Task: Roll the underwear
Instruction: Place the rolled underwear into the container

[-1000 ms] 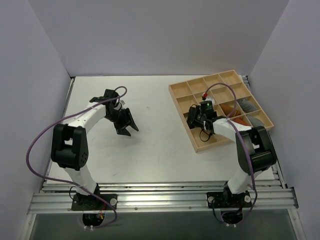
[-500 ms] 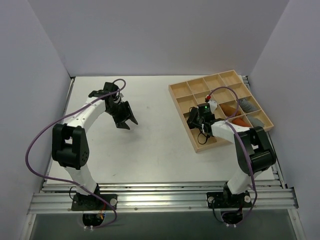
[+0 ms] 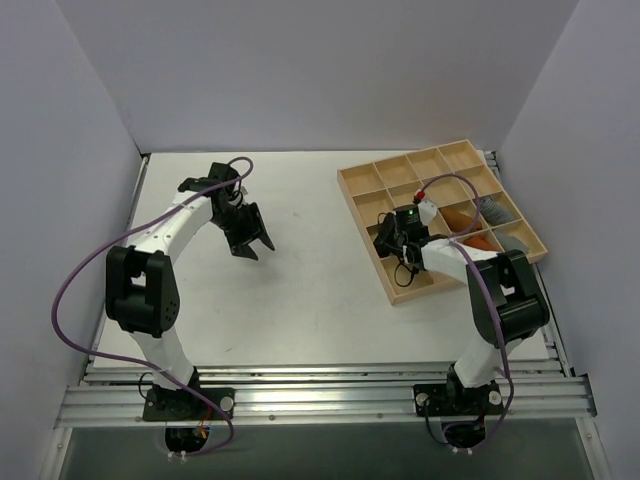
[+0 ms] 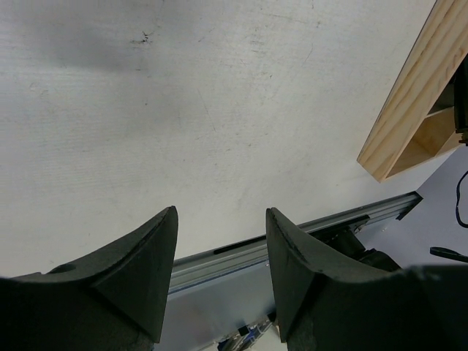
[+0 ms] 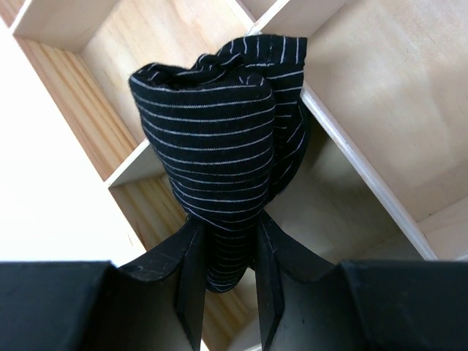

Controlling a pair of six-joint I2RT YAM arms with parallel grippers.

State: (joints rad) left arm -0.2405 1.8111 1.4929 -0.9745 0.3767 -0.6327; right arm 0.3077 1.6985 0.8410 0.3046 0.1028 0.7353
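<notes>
White worktop (image 3: 300, 290): over the left edge of the wooden grid tray (image 3: 362, 224), our right gripper (image 5: 228, 223) pinches the bunched black pinstriped underwear (image 5: 219, 139), which projects beyond its tips; our left gripper (image 4: 221, 213) gapes empty, well apart.

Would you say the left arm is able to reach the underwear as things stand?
Probably not easily: the underwear is clamped in the right gripper over the wooden tray on the right, while the left gripper hangs open far to the left over the table.
</notes>
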